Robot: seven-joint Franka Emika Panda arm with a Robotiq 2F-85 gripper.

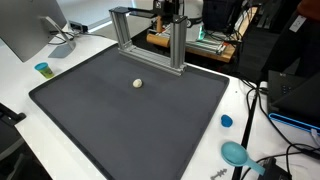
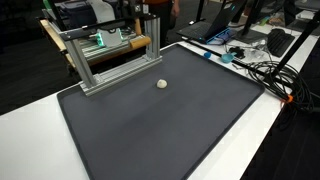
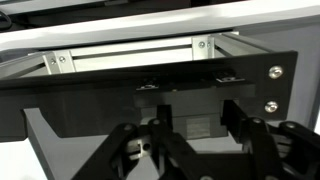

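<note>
My gripper [image 1: 172,14] hangs above the far end of an aluminium frame [image 1: 148,40] that stands at the back edge of a dark mat [image 1: 120,120]; only one exterior view shows it [image 2: 150,16]. In the wrist view its two dark fingers [image 3: 197,118] stand apart with nothing between them, just above the frame's rail [image 3: 130,55] and a black panel. A small cream ball [image 1: 138,84] lies alone on the mat in front of the frame, well away from the gripper, and it also shows in an exterior view [image 2: 161,84].
A blue cup [image 1: 42,69] and a monitor [image 1: 25,30] stand off the mat on one side. A blue cap [image 1: 226,121] and a teal tool [image 1: 235,153] lie on the white table. Cables [image 2: 262,68] run along the table's edge.
</note>
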